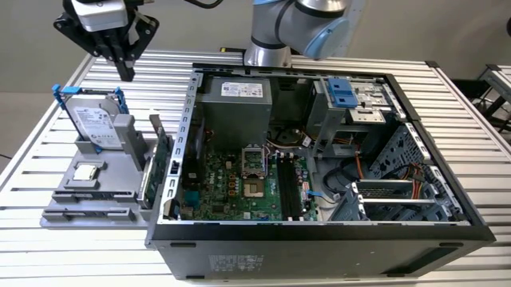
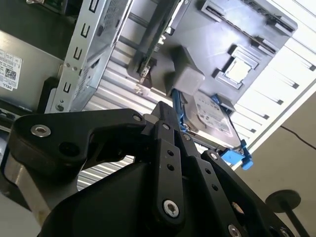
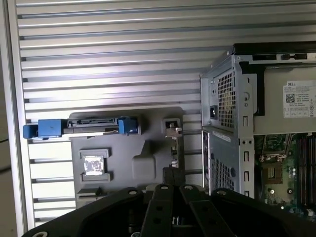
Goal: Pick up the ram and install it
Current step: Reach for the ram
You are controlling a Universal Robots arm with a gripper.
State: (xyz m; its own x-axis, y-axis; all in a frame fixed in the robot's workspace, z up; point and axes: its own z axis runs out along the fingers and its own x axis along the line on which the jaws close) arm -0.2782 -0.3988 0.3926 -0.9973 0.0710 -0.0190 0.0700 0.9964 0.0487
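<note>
Your claw hangs closed and empty above the bench. The ram stands unpicked in the grey holder beside the computer case, so pickup and install both remain.

I am looking at a robotics lab or workshop, slatted metal counter, robot arm standing on it, opened computer case with bare motherboard, grey holder of computer parts.
</note>
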